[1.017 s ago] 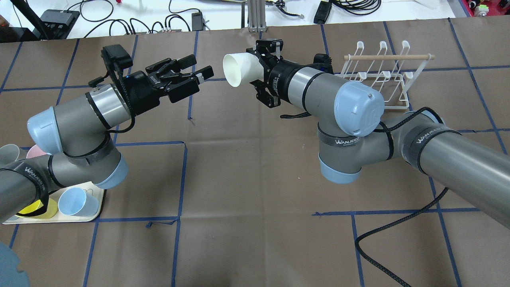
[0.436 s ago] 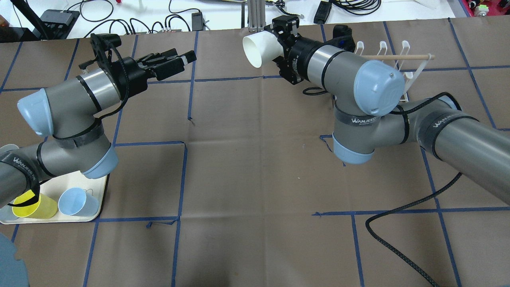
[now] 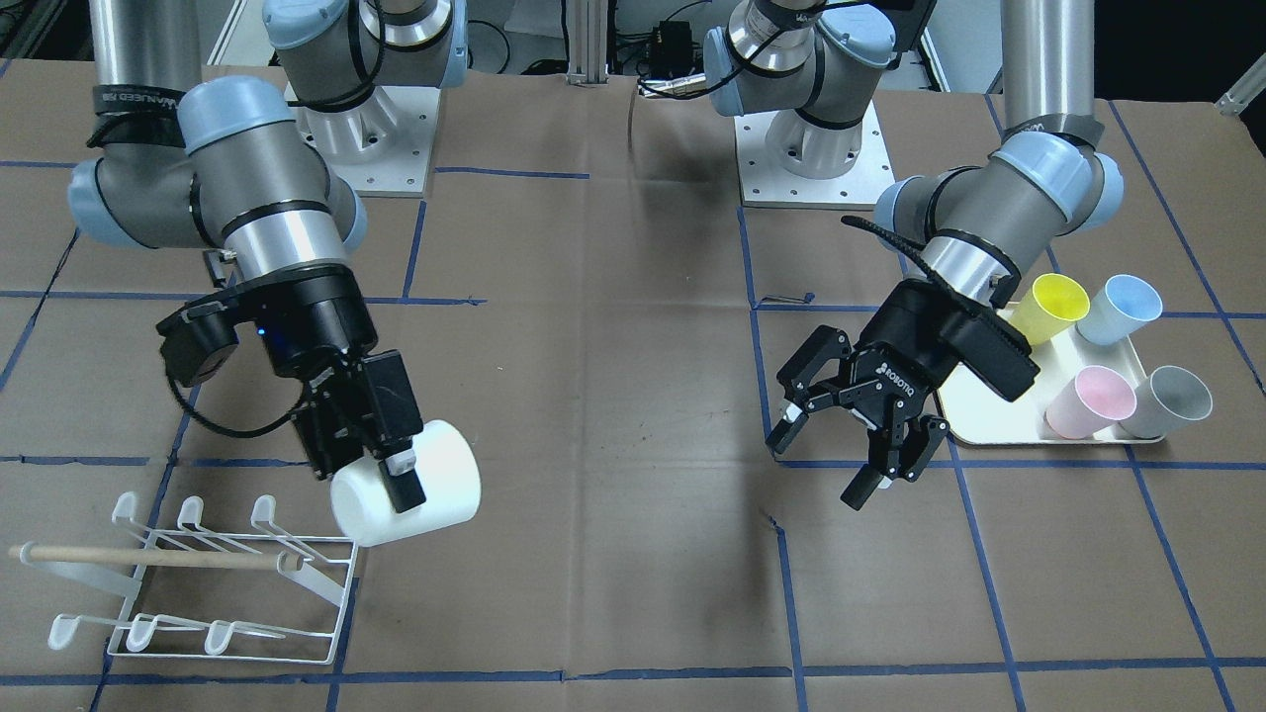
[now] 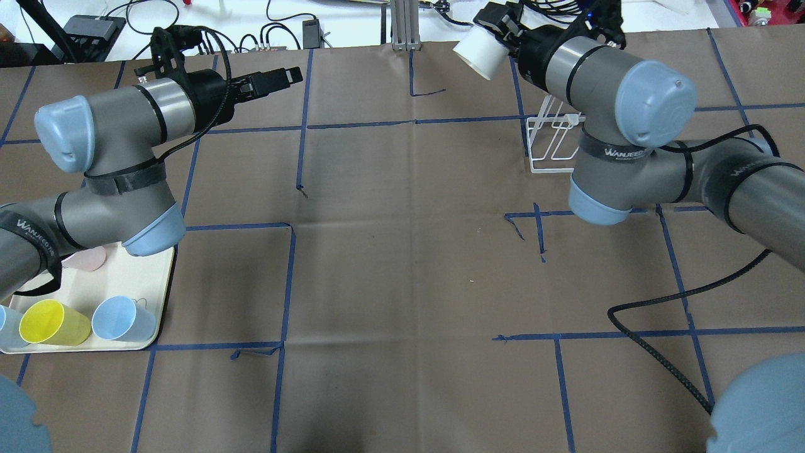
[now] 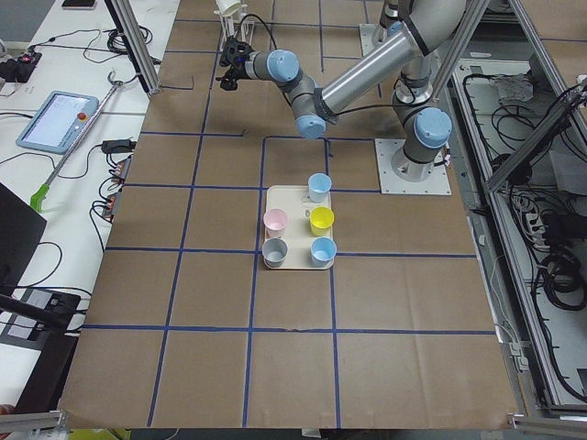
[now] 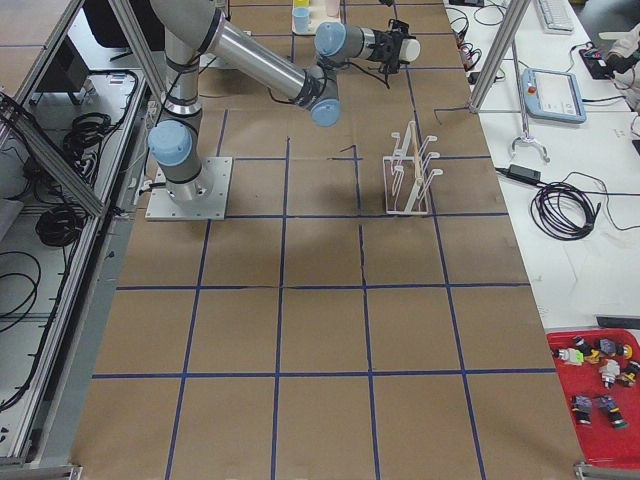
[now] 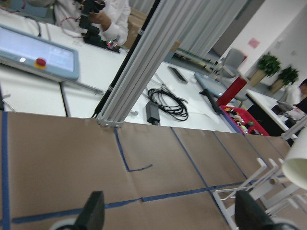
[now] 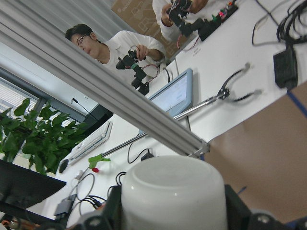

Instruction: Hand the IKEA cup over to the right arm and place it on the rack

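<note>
One table (image 4: 402,283), papered brown and gridded with blue tape, fills every exterior view. We record the right arm (image 3: 267,198) at the upper left of the front-facing frame, reaching down toward the lower left. The left arm (image 3: 989,213) descends from the upper right to mid-right.

A cream tray (image 3: 989,420) sits at mid-right, just beside that arm's wrist. The white wire rack (image 3: 148,557) stands in the lower left corner, prongs upturned.

The right gripper (image 3: 391,483) is clamped on the white cup (image 3: 445,475), with one blocky finger pressed across its outer wall. The cup lies on its side, mouth turned toward frame centre. It is at the rack's upper right corner and on no prong. The overhead view shows a gap between cup and rack. In the right wrist view the cup's closed base fills the lower centre.

The left gripper (image 3: 819,465) has its fingers spread wide apart, just left of the tray.

On the tray we note a yellow cup (image 3: 1048,302), a blue cup (image 3: 1118,302), a pink cup (image 3: 1088,400) and a grey cup (image 3: 1172,400). The exterior left view adds a second blue cup (image 5: 319,186).
</note>
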Robot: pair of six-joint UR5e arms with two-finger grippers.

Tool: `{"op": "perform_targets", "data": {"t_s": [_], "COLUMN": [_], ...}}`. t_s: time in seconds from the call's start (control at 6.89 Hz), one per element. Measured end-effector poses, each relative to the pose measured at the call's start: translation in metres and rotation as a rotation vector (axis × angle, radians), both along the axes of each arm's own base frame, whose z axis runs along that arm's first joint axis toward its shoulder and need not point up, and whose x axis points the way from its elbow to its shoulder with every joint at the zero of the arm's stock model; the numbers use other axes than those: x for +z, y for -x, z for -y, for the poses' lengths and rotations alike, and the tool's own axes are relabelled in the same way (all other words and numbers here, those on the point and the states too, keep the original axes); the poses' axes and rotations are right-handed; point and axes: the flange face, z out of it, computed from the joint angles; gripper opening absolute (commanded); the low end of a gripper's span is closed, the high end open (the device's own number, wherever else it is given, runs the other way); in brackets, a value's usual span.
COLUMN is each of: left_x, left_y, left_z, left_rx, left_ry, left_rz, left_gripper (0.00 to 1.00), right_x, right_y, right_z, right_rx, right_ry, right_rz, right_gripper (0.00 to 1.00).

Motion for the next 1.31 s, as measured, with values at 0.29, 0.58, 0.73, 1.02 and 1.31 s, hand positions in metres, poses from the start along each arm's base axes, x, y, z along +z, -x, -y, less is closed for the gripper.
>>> {"op": "perform_targets", "data": {"t_s": [0.29, 0.58, 0.73, 1.02, 1.31], "left_x": [0.006, 0.030, 0.058, 0.111, 0.137], "left_y": [0.026, 0.037, 0.035, 0.025, 0.025], "left_z": [0.025, 0.029, 0.017, -0.018, -0.051], "left_rx": [0.092, 0.114, 0.107, 0.062, 0.037], "left_ry": [-0.253, -0.525, -0.638, -0.780, -0.807], "left_rz": [0.204, 0.376, 0.430, 0.542, 0.573], "left_gripper": [0.99, 0.99, 0.99, 1.00, 1.00], "right_x": [-0.006, -0.015, -0.019, -0.042, -0.070], "right_y": [0.048, 0.071, 0.076, 0.083, 0.097], "right_z": [0.022, 0.048, 0.058, 0.069, 0.075], "right_rx": [0.063, 0.058, 0.047, 0.030, 0.010], "right_ry": [0.124, 0.193, 0.260, 0.347, 0.357], "right_rz": [-0.338, -0.473, -0.519, -0.614, -0.637], "right_gripper": [0.08, 0.09, 0.09, 0.09, 0.09]}}
